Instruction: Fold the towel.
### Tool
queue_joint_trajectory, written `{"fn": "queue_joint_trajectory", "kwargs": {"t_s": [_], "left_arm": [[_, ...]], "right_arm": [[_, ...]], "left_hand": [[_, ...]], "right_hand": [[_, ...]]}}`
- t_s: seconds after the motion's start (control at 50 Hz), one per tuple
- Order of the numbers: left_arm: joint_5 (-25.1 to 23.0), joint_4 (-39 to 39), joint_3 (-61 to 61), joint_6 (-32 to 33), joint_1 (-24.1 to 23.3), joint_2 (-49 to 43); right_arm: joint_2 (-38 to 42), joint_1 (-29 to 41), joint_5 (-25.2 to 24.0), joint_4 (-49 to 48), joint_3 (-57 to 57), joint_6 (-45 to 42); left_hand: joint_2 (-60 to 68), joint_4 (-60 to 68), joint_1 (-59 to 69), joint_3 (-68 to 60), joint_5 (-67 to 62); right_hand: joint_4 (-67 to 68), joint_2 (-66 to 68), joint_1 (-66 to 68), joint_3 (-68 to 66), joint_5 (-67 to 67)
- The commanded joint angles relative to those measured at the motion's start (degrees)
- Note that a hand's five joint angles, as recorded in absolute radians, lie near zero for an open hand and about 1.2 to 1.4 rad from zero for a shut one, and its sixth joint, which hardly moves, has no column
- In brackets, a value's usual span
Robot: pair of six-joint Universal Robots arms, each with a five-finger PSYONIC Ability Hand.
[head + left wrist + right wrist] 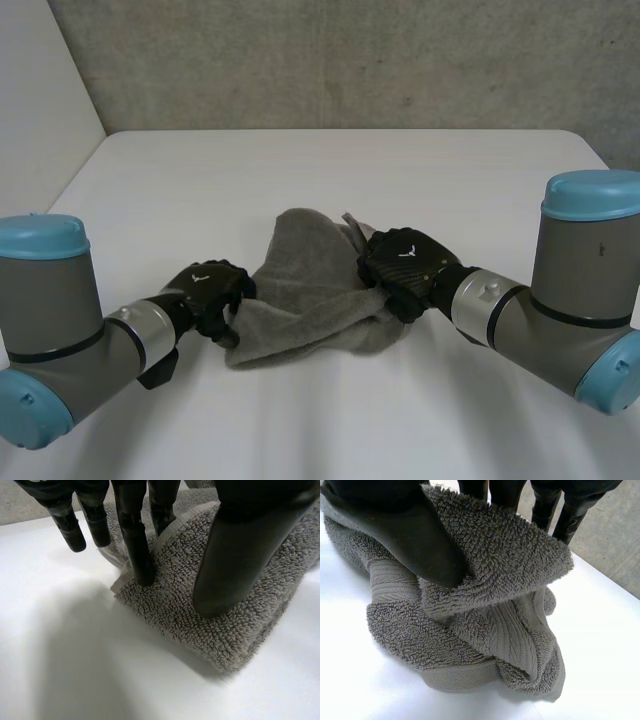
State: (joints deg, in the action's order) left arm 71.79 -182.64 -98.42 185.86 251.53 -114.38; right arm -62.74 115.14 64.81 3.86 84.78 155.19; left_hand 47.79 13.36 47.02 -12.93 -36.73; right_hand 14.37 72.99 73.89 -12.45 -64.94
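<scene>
The left hand (pixel 210 290) pinches the grey towel (pixel 310 285) at its 8 o'clock corner, with the thumb (pixel 235 565) pressed on top and one finger against the hem. The right hand (pixel 405 265) pinches a lifted fold at the towel's 3 o'clock side between thumb and fingers. The towel lies crumpled mid-way across the white table (pixel 330 170).

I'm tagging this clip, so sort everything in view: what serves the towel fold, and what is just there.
In the job:
towel, grey, bunched on the table
left hand, pinching the towel's near corner
right hand, gripping a raised fold on the towel's other side

Just there:
table, white
wall behind it
</scene>
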Motion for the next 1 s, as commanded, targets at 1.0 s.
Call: {"fn": "queue_joint_trajectory", "kwargs": {"t_s": [1.0], "left_arm": [[-1.13,-15.20,9.04,-15.97,0.89,20.33]], "right_arm": [[-15.39,-6.50,-1.69,-26.89,-0.78,22.54]], "left_hand": [[32.21,-3.36,32.98,2.93,-33.27]], "right_hand": [[-4.37,7.01,6.11,2.45,-5.06]]}}
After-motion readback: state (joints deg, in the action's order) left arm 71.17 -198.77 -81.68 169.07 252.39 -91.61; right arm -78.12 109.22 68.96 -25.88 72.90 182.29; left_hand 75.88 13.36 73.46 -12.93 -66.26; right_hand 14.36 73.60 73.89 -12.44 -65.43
